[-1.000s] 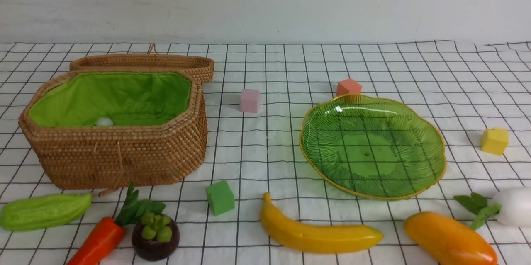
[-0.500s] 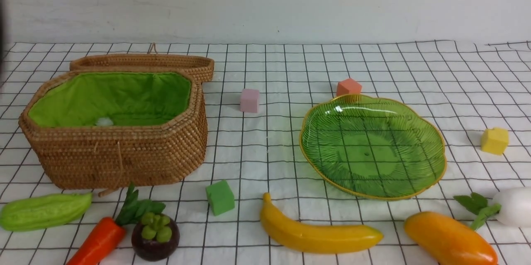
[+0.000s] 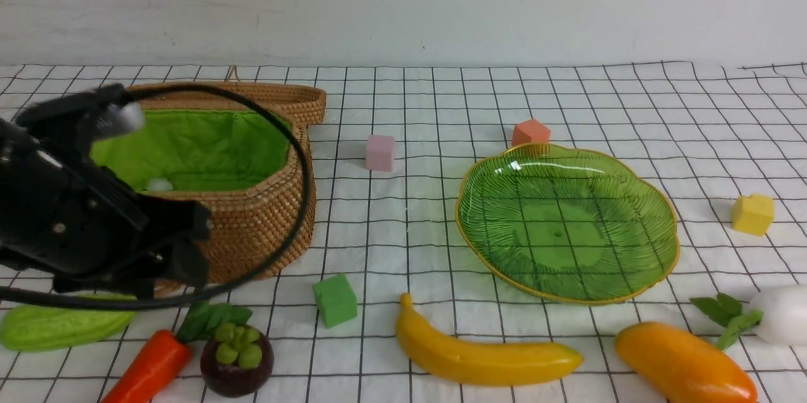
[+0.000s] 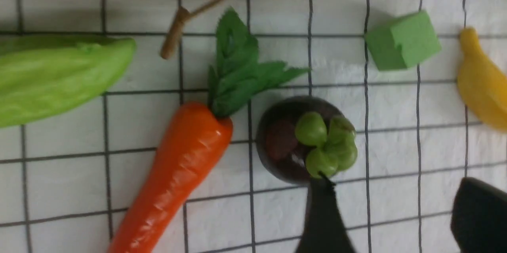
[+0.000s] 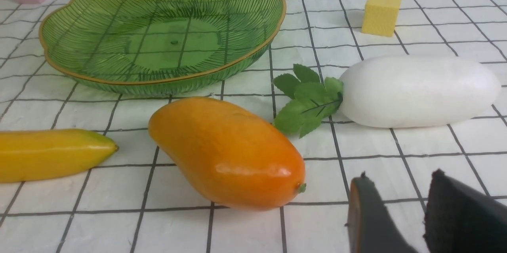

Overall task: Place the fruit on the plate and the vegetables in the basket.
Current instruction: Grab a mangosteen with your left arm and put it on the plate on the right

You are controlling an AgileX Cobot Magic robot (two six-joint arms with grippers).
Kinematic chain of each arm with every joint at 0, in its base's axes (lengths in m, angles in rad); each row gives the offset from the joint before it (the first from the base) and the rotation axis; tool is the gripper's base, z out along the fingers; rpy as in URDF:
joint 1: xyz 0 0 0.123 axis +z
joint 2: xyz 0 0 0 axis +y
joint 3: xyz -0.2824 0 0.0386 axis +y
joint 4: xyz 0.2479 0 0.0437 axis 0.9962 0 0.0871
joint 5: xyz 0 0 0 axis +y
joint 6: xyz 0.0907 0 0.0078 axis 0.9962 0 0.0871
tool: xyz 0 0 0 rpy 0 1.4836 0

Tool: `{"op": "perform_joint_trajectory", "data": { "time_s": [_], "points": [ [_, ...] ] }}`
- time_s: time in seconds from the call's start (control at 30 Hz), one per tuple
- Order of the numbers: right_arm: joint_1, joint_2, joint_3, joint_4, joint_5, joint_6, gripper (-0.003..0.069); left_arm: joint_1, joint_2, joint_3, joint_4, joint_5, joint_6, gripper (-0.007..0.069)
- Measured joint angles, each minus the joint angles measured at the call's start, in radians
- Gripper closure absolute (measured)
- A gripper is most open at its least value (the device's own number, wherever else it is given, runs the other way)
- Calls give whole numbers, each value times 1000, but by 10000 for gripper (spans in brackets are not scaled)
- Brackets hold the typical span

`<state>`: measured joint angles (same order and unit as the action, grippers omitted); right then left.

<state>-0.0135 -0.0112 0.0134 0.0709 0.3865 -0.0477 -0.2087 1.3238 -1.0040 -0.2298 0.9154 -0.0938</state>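
Observation:
The basket (image 3: 258,220) stands open at the back left, its lining green. In front of it lie the green gourd (image 3: 57,327), the carrot (image 3: 148,368) and the mangosteen (image 3: 236,359). The banana (image 3: 479,356) and the mango (image 3: 684,365) lie near the front edge, below the empty green plate (image 3: 567,226). My left arm (image 3: 88,220) hangs over the basket's left front. In the left wrist view, my left gripper (image 4: 396,193) is open and empty, one finger (image 4: 323,217) just beside the mangosteen (image 4: 301,142) and right of the carrot (image 4: 178,170). My right gripper (image 5: 400,177) is open and empty, beside the mango (image 5: 229,154).
A white radish (image 3: 782,315) with green leaves lies at the front right, close to the mango. Foam cubes sit around: green (image 3: 335,300) beside the banana's tip, pink (image 3: 379,152), orange (image 3: 529,132) behind the plate, yellow (image 3: 752,214) at the right.
My left arm has come into the front view from the left and now covers the basket's left front and part of the gourd. The objects have not moved.

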Motion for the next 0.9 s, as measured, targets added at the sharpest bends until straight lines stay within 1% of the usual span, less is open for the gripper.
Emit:
{"op": "perform_joint_trajectory", "data": {
  "time_s": [0.03, 0.07, 0.1, 0.13, 0.17, 0.2, 0.23, 0.27, 0.33, 0.37, 0.47, 0.53, 0.57, 0.6, 0.73, 0.8, 0.83, 0.9],
  "points": [
    [0, 0, 0, 0, 0, 0, 417, -46, 39, -1, 36, 8, -26, 103],
    [0, 0, 0, 0, 0, 0, 417, -85, 71, -1, 72, 13, -61, 53],
    [0, 0, 0, 0, 0, 0, 417, -113, 92, -1, 94, 14, -86, 26],
    [0, 0, 0, 0, 0, 0, 417, -149, 137, -1, 136, 12, -143, -12],
    [0, 0, 0, 0, 0, 0, 417, -154, 152, -1, 150, 10, -153, -16],
    [0, 0, 0, 0, 0, 0, 417, -182, 207, -1, 197, 0, -232, -36],
    [0, 0, 0, 0, 0, 0, 417, -196, 245, -1, 230, -16, -276, -43],
    [0, 0, 0, 0, 0, 0, 417, -202, 291, -1, 252, -34, -313, -44],
    [0, 0, 0, 0, 0, 0, 417, -204, 329, -2, 265, -50, -332, -43],
    [0, 0, 0, 0, 0, 0, 417, -204, 391, -3, 276, -72, -349, -33],
    [0, 0, 0, 0, 0, 0, 417, -204, 455, -5, 270, -94, -352, 11],
    [0, 0, 0, 0, 0, 0, 417, -204, 458, -8, 259, -108, -342, 65],
    [0, 0, 0, 0, 0, 0, 417, -204, 458, -8, 257, -108, -342, 65],
    [0, 0, 0, 0, 0, 0, 417, -204, 458, -10, 253, -108, -336, 76],
    [0, 0, 0, 0, 0, 0, 417, -204, 446, -22, 214, -92, -276, 76],
    [0, 0, 0, 0, 0, 0, 417, -204, 405, -50, 176, -60, -220, 76],
    [0, 0, 0, 0, 0, 0, 417, -204, 401, -50, 173, -58, -220, 76],
    [0, 0, 0, 0, 0, 0, 417, -204, 364, -87, 150, -31, -180, 76]
  ]
}}
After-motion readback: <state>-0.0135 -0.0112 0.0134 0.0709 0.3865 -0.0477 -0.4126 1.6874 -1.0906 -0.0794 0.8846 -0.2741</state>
